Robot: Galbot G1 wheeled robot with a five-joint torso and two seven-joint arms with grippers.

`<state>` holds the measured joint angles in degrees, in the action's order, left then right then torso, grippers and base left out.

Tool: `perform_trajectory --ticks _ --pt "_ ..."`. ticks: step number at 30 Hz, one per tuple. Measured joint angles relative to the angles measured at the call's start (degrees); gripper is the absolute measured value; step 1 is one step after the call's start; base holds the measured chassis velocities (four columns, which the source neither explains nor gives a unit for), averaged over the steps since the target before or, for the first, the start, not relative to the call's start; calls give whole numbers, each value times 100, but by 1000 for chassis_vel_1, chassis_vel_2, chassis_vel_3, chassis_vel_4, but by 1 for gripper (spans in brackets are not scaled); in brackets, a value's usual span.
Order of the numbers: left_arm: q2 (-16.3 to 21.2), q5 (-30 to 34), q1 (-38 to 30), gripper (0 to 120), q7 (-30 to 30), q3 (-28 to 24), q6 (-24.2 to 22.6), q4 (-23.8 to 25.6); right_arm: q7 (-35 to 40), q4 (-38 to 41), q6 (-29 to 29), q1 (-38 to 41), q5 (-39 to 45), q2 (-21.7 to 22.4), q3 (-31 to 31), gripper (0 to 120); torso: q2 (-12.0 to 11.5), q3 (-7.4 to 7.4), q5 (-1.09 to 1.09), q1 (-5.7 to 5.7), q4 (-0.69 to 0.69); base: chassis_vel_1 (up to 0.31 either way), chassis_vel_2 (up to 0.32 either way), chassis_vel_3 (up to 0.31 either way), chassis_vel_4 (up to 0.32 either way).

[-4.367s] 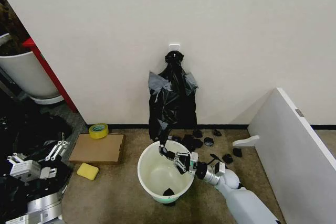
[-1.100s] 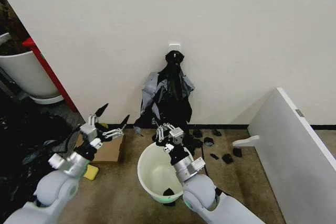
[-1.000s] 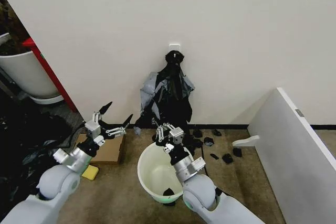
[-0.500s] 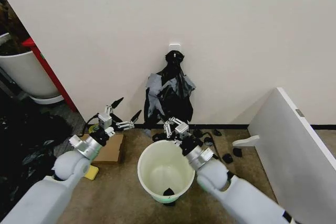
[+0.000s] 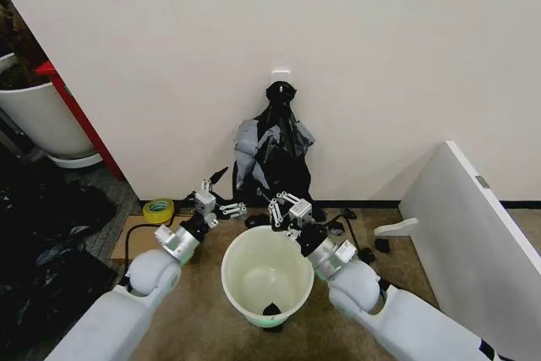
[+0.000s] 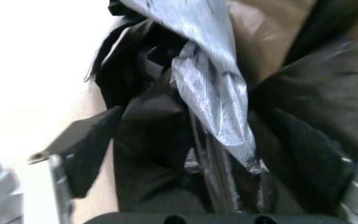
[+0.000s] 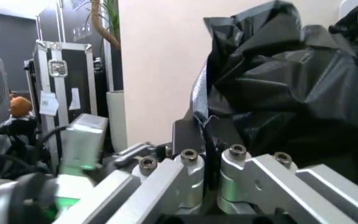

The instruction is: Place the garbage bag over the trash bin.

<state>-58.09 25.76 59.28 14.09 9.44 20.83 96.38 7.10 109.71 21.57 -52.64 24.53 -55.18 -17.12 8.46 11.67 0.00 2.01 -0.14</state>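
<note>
White wall point(image 5: 380, 57), brown carpet point(image 5: 203, 310)

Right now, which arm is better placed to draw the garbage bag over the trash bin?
Probably the right. The right gripper sits at the trash bin rim, shut on the garbage bag. The left gripper hangs open beside the bag, gripping nothing.

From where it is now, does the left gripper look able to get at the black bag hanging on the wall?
Probably yes. The left gripper is open beside the lower edge of the garbage bag, with nothing between them. The right gripper is shut on that bag just behind the trash bin, leaving the left side free.
</note>
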Motion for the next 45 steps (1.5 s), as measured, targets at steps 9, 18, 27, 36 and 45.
perform_trajectory --ticks 9,18,27,36,45 --pt "12 105 82 55 61 158 -8 110 0 44 5 -135 -135 34 64 0 0 0 0 0 0 0 0 0 0" --pt "58 273 382 22 491 488 160 325 1 28 62 -220 -236 110 95 0 0 0 0 0 0 0 0 0 0" --pt "76 317 621 0 680 738 250 453 4 176 105 -370 -256 265 134 0 0 0 0 0 0 0 0 0 0" --pt "252 271 1342 0 953 1276 417 942 130 608 117 -667 -310 636 -17 0 0 0 0 0 0 0 0 0 0" --pt "480 92 2304 0 1152 2129 650 1664 125 1007 281 -763 -477 1026 -56 0 0 0 0 -1 1 0 0 0 0"
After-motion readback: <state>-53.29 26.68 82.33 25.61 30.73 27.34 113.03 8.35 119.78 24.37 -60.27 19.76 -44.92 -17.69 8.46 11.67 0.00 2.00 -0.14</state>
